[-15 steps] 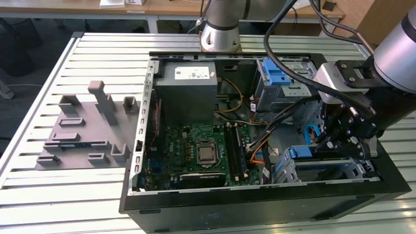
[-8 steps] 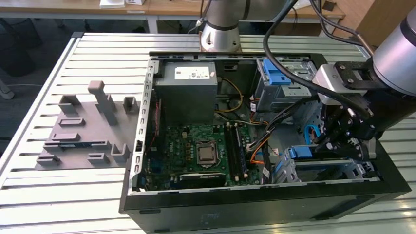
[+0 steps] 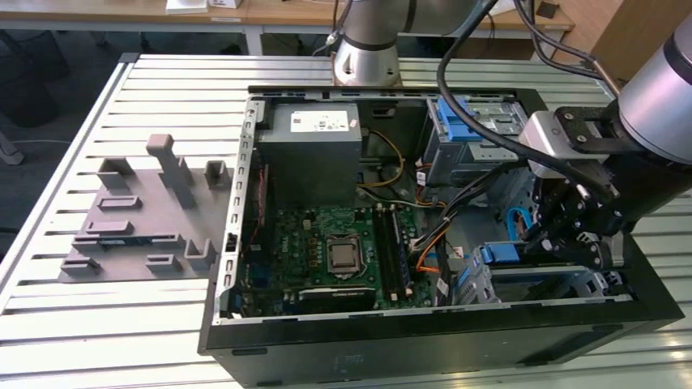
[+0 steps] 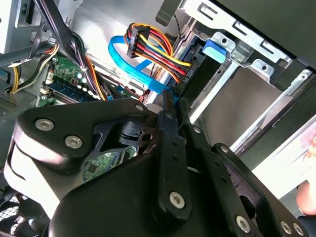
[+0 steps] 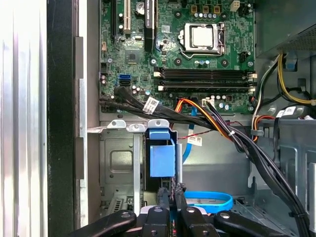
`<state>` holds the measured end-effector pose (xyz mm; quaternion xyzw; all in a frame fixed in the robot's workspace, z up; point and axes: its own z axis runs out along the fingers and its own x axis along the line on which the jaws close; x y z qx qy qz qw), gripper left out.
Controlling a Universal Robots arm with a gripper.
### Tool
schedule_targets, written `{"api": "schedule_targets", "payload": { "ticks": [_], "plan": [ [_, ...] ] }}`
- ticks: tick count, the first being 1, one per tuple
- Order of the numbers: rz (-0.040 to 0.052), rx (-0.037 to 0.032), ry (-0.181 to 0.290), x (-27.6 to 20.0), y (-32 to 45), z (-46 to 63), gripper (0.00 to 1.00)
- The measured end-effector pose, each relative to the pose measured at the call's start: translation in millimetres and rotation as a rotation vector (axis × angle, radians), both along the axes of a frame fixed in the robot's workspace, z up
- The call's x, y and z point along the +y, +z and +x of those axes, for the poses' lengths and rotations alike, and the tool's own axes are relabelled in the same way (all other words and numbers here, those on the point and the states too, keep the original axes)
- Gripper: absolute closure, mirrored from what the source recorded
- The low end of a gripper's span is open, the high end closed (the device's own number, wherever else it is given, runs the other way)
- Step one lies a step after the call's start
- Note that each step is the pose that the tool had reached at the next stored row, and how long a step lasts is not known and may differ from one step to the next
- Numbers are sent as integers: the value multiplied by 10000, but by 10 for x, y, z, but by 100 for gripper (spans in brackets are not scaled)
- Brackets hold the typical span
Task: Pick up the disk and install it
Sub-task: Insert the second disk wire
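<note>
In the exterior view, the black two-fingered hand [image 3: 571,235] hangs at the right of the frame, lowered into the open black computer case [image 3: 433,340] that lies on the pale slatted table [image 3: 65,324]. Its tip is down among the drive cages at the lower right corner of the case.

The disk, seen edge-on as a dark slab in a blue plastic bracket [image 5: 161,155], stands in the silver metal drive cage [image 5: 118,158] in the first wrist view, at lower centre of the frame. The hand's fingers [image 5: 164,197] are drawn close together just beside the bracket's near end; whether they pinch it or merely touch it, I cannot tell. In the second wrist view the fingers [image 4: 168,106] point toward the same blue bracket [image 4: 215,48], upper right of centre.

A light blue flat cable [image 5: 210,200] curls just beside the hand. The green motherboard [image 3: 335,251] fills the case's middle, with a grey metal power supply box [image 3: 313,154] above it in the exterior view.
</note>
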<state>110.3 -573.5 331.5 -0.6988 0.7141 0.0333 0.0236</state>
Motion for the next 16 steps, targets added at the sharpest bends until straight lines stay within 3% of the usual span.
{"api": "schedule_targets", "payload": {
  "ticks": [7, 8, 9, 16],
  "plan": [
    [-4, 0, 0, -2, -12, 0, 83],
    [-3, 0, 0, -2, -12, 0, 76],
    [-3, 0, 0, -2, -10, 0, 76],
    [-8, 0, 0, -1, 87, 0, 78]
  ]
}}
